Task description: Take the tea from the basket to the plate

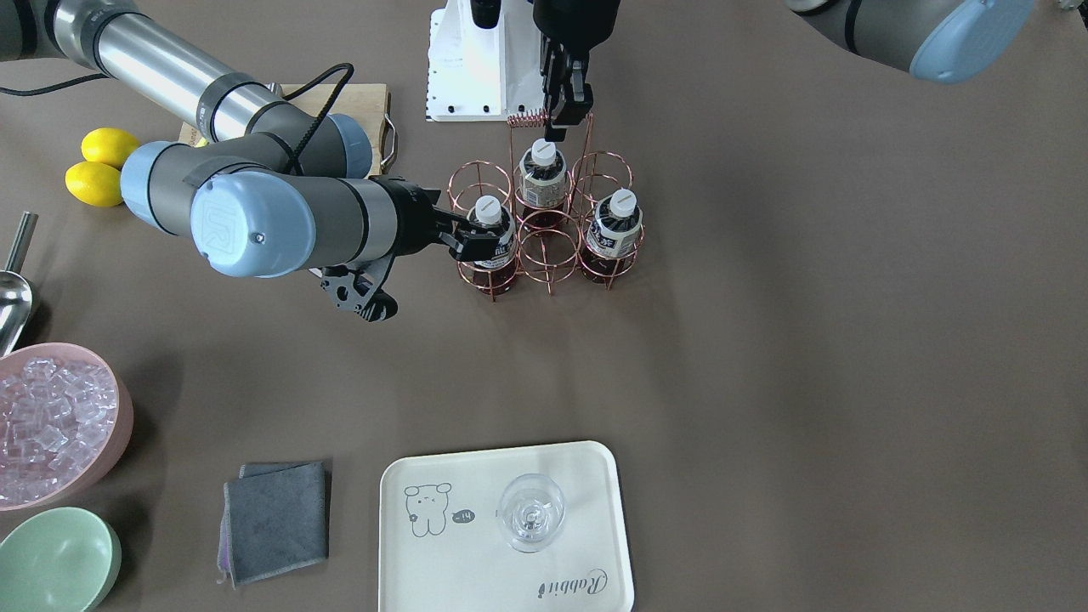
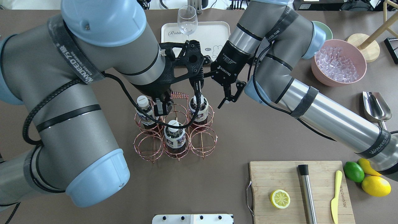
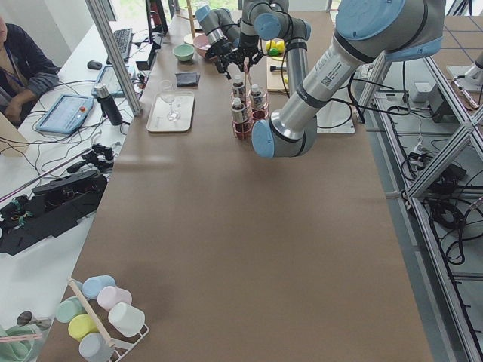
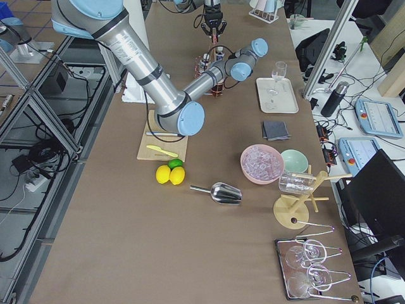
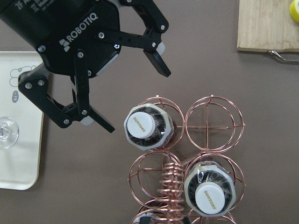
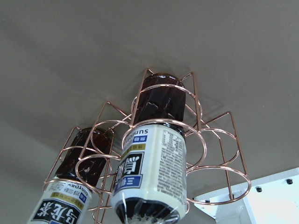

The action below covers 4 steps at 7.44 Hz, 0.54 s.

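Observation:
The copper wire basket holds three tea bottles. My right gripper is open, its jaws just short of the nearest tea bottle and not touching it; the same gripper and bottle show in the front view. My left gripper hangs over the basket at its coiled handle and looks shut on it. The other two bottles stand in their cells. The cream plate lies at the table's far side from the robot.
A wine glass stands on the plate. A grey cloth, a pink bowl of ice and a green bowl lie beside it. A cutting board, lemons and a metal scoop are on the robot's right.

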Each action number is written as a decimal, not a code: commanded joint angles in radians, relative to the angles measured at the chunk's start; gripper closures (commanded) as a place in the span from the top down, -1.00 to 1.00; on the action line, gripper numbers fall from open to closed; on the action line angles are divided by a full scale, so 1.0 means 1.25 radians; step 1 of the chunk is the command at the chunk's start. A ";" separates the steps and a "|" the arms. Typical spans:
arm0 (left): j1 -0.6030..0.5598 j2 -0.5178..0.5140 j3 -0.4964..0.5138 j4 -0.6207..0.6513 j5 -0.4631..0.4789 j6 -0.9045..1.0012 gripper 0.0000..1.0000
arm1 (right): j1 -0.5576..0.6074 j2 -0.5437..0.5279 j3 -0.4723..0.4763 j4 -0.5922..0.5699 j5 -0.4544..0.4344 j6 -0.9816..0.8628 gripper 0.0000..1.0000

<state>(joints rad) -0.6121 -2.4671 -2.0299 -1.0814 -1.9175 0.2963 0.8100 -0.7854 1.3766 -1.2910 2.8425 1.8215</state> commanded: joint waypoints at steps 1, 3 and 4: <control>-0.001 -0.001 -0.001 0.000 0.000 0.000 -1.00 | -0.012 0.036 -0.032 -0.010 0.004 0.001 0.99; -0.002 -0.001 -0.001 0.000 0.000 0.000 -1.00 | -0.014 0.036 -0.032 -0.016 0.012 0.001 0.44; -0.002 -0.002 -0.001 0.000 0.000 0.000 -1.00 | -0.014 0.036 -0.031 -0.016 0.018 0.008 0.30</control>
<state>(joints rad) -0.6142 -2.4683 -2.0309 -1.0814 -1.9175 0.2961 0.7947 -0.7420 1.3376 -1.3075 2.8544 1.8227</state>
